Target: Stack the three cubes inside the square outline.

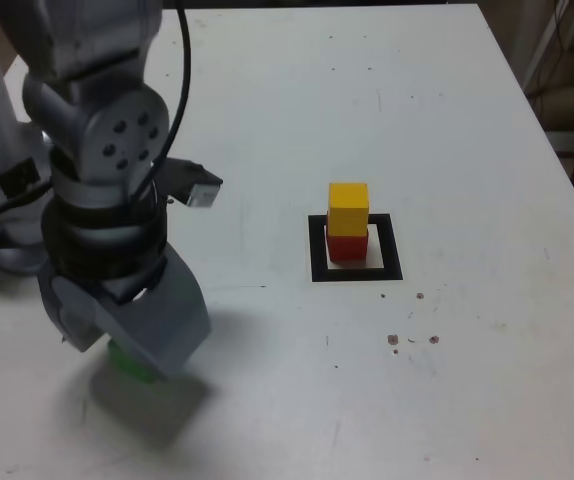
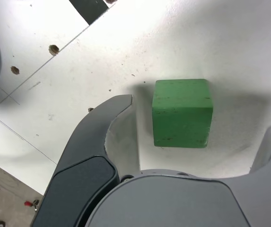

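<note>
- Green cube [image 2: 182, 112]: rests on the white table [image 1: 447, 120], lower left of the exterior frame, between the spread jaws of the gripper [image 2: 199, 130], touching neither
- Gripper: wide open, empty, directly over the cube
- Square outline [image 1: 356, 250]: centre of the exterior frame, well apart to the exterior view's right; holds the red cube [image 1: 347, 246] with the yellow cube [image 1: 348, 208] on top
</note>
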You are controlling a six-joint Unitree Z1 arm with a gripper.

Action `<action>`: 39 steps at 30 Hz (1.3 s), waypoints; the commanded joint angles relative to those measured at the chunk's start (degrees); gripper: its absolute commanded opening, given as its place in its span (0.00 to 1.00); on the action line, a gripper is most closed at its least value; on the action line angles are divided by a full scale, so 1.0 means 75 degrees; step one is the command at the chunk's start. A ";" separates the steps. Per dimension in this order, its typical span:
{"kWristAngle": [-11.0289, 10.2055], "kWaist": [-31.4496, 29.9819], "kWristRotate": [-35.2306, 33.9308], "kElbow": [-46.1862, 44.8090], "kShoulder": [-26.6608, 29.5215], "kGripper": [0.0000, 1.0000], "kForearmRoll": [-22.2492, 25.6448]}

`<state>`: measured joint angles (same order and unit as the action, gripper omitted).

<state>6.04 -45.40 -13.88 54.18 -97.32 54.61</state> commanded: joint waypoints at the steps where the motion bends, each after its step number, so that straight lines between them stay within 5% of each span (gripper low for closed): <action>1: 0.0069 -0.0007 -0.0013 -0.0067 -0.0070 0.85 -0.0128; 7: 0.0269 -0.0006 -0.0013 -0.0248 -0.0176 0.63 -0.0455; 12: 0.0212 -0.0006 -0.0013 -0.0219 -0.0198 0.35 -0.0548; 15: 0.0157 -0.0006 -0.0013 -0.0212 -0.0198 0.27 -0.0608; 31: 0.0137 -0.0006 -0.0013 -0.0253 -0.0206 0.26 -0.0556; 39: -0.0090 0.0137 -0.0013 0.0189 -0.0075 0.26 0.0392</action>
<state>5.70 -44.87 -13.88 54.77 -98.47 56.44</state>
